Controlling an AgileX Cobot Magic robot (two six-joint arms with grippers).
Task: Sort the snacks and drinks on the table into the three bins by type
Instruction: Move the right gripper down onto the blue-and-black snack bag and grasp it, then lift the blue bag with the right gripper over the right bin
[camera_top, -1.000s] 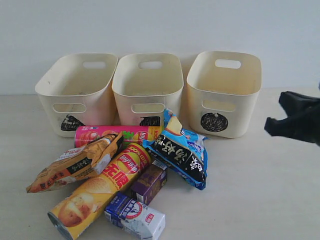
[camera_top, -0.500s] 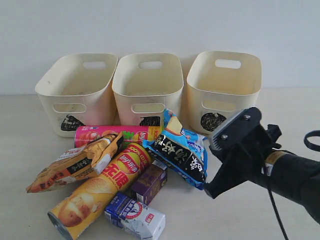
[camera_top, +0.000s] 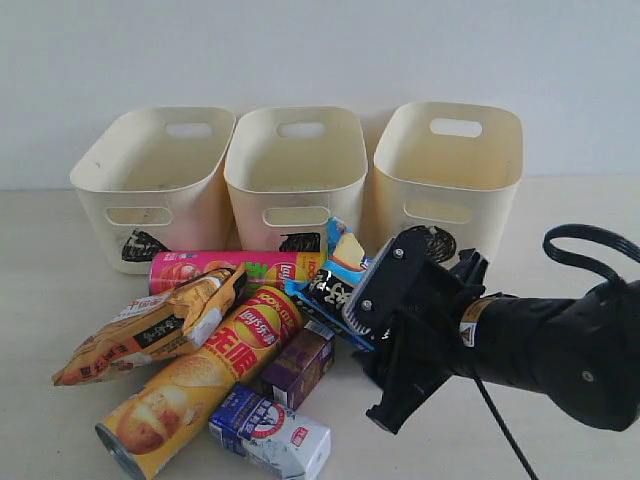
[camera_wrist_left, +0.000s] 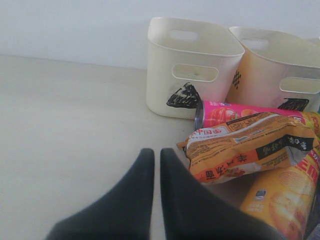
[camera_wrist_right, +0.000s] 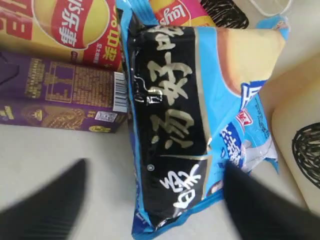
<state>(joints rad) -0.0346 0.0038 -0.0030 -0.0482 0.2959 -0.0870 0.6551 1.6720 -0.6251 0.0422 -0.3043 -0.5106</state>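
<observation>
Pale tabletop (camera_top: 40, 300) carries three cream bins (camera_top: 250, 205), snacks (camera_top: 220, 360) heaped outside before them.

Pink tube (camera_wrist_right: 172, 11) reads Lay's; blue-black bag (camera_wrist_right: 170, 115) perhaps reads 汤好.

Exterior view faces three cream plastic tubs (camera_top: 250, 205) head-on, from slightly above. Left wrist view looks low toward them — right wrist view sits close over the crinkly blue-black bag (camera_wrist_right: 170, 125), shared with the exterior.
</observation>
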